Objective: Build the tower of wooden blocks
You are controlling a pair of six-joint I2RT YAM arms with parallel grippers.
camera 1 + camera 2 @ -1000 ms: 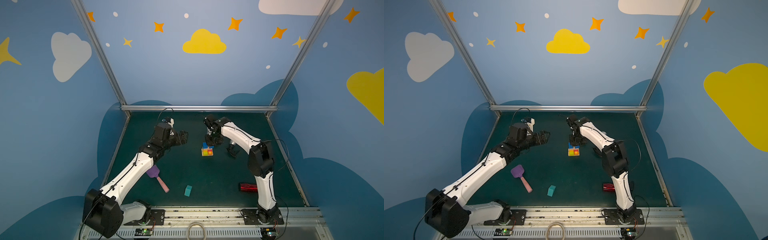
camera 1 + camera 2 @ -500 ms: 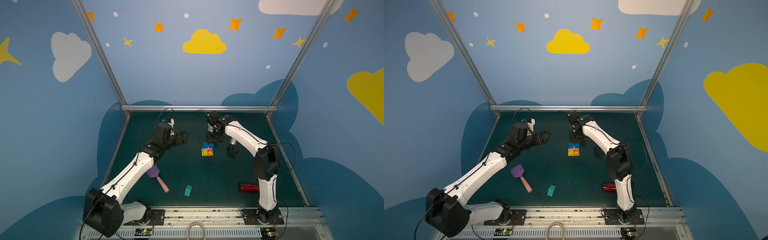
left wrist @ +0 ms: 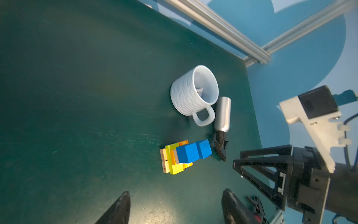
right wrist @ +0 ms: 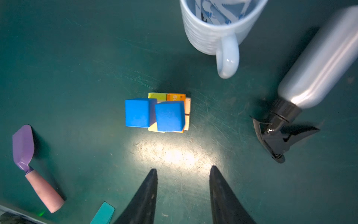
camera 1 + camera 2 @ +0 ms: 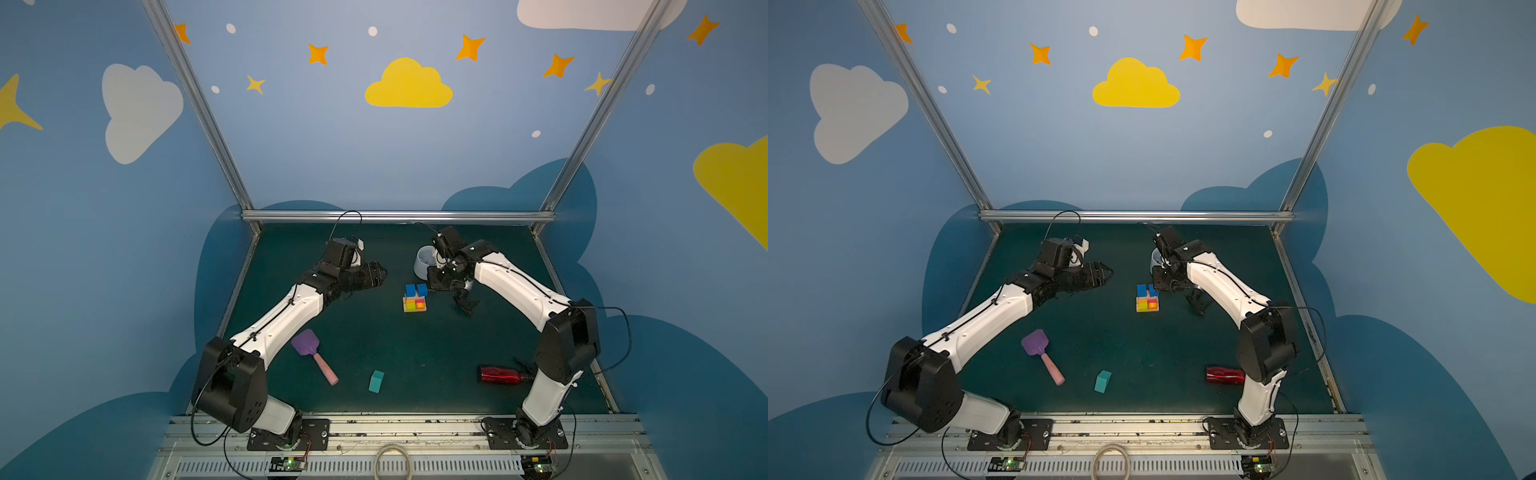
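Blue cubes (image 5: 411, 290) crown the tower (image 5: 415, 304), which in both top views stands on the far half of the table, between the two arms. One block is not on it: the teal house-shaped piece (image 5: 376, 381) lies well apart at the near side, just right of the purple spatula (image 5: 313, 357). The left gripper (image 5: 374, 276) hangs to the left of the tower. The right gripper (image 5: 434, 284) hangs just to its right, beside the white mug (image 5: 424, 259). Neither touches a block.

From the left wrist we see the tower (image 3: 174, 163) side on: tan bars lowest, yellow-green and orange above, and the blue cubes (image 3: 193, 151) side by side on top. The left gripper's fingers (image 3: 124, 203) stand apart with nothing between them.

From the right wrist the blue cubes (image 4: 169, 116) sit a little askew to each other, and the teal house-shaped piece (image 4: 103, 213) is only partly in view. The right gripper's fingers (image 4: 147, 194) are spread and empty too.

We judge the build nearly finished. The stack is up, and what is left is to fetch the teal house-shaped piece and seat it on the blue cubes. Their skew may make that seat uneven.
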